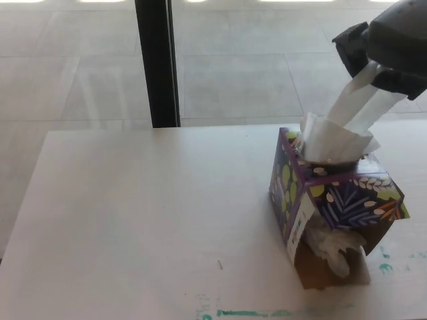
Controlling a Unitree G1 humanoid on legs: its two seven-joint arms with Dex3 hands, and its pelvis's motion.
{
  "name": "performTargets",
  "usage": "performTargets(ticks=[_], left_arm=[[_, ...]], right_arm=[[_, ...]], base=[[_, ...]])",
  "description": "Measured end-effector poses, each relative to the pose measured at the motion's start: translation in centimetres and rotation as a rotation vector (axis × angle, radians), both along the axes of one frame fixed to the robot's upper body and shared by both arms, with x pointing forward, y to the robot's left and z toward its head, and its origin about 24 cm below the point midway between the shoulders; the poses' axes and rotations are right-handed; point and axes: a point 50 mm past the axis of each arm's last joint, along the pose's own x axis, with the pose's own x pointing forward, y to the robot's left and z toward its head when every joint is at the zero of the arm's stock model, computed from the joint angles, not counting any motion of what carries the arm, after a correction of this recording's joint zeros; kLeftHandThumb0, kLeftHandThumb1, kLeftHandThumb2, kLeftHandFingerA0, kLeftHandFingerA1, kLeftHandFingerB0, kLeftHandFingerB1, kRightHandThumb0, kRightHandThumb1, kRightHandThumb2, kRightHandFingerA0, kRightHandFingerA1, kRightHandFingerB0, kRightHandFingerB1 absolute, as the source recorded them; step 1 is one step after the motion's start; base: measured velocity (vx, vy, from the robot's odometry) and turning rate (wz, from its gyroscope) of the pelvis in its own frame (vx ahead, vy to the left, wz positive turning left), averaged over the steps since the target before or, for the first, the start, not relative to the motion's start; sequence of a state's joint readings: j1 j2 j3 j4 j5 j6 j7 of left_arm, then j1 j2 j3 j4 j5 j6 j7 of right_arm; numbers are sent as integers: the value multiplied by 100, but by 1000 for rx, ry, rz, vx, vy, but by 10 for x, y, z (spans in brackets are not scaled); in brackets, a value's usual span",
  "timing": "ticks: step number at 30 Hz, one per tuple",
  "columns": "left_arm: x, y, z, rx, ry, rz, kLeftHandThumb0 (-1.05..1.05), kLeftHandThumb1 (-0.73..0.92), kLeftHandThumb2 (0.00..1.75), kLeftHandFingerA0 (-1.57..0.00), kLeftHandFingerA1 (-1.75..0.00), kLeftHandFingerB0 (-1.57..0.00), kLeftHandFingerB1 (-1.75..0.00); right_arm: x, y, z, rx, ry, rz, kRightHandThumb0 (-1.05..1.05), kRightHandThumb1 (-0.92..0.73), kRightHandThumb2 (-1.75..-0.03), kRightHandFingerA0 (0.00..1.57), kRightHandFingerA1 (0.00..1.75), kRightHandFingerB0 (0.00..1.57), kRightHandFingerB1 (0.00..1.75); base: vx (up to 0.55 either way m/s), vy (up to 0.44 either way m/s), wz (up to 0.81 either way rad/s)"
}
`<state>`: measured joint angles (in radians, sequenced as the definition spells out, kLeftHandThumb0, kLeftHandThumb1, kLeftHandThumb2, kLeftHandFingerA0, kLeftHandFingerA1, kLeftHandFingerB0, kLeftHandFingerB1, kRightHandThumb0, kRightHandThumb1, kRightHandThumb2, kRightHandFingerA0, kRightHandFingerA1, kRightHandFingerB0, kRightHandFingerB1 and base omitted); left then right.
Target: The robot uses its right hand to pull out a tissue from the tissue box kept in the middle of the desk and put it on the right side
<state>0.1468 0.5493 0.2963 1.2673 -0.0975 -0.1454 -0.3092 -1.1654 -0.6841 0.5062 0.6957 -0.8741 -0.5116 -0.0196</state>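
Head view shows, nearest the camera, green paint smears [240, 312] along the front edge of the pale desk [133, 220]. Behind them, toward the desk's right, stands the purple leaf-patterned tissue box [337, 200], tilted, its torn lower side showing crumpled white paper [333, 245]. From its top opening a white tissue [347, 123] rises, stretched in a taut strip up and to the right. Its upper end is pinched in the robot's black right hand [390, 50], whose fingers are closed on it above and beyond the box. Farther back, a black post [157, 63] stands on the tiled floor [233, 67].
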Motion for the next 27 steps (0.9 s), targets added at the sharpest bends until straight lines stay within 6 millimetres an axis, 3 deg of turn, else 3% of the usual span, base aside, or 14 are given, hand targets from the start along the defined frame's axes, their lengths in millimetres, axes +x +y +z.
performTargets(ticks=[1, 4, 6, 8, 9, 17, 22, 26, 27], left_arm=[[0, 0, 0, 0, 3, -3, -105, 68, 138, -80, -109, -47, -88], [-2, 0, -1, 0, 9, -4, -105, 69, 138, -83, -110, -48, -88], [-2, 0, -1, 0, 11, -5, -105, 70, 138, -75, -106, -56, -92], [-2, 0, -1, 0, 11, -5, -105, 69, 135, -78, -108, -54, -91], [-3, 0, -1, 0, 13, -4, -105, 92, 85, -77, -116, -51, -98], [-10, 1, 0, 7, 29, -5, -105, 92, 86, -81, -119, -54, -100], [-13, 3, 2, 12, 34, -2, -105, 92, 87, -80, -118, -55, -101], [-13, 4, 3, 16, 34, -2, -105, 92, 89, -82, -118, -55, -100], [-13, 4, 3, 16, 33, -2, -105, 92, 86, -79, -118, -50, -101]], right_arm=[[0, -4, 4, -13, -18, -5, -25, -39, -101, 98, 175, 71, 167], [-1, -11, 14, -30, -59, -12, -23, -39, -107, 99, 175, 75, 166], [-2, -15, 20, -39, -86, -15, -23, -37, -109, 99, 175, 75, 167], [-2, -20, 23, -47, -105, -21, -22, -36, -112, 101, 175, 74, 167], [-3, -22, 25, -53, -115, -24, -23, -35, -109, 100, 175, 74, 167], [-11, -50, 48, -95, -209, -69, -25, -38, -100, 97, 175, 69, 172], [-19, -67, 64, -137, -263, -106, -25, -42, -95, 96, 175, 72, 163], [-21, -73, 67, -122, -265, -124, -20, -51, -94, 89, 175, 63, 168], [-21, -75, 67, -109, -257, -132, -18, -56, -87, 87, 175, 70, 156]], base=[[0, 0, 0], [0, 0, 0], [0, 0, 0], [0, 0, 0], [0, 0, 0], [0, 0, 0], [0, 0, 0], [0, 0, 0], [0, 0, 0]])
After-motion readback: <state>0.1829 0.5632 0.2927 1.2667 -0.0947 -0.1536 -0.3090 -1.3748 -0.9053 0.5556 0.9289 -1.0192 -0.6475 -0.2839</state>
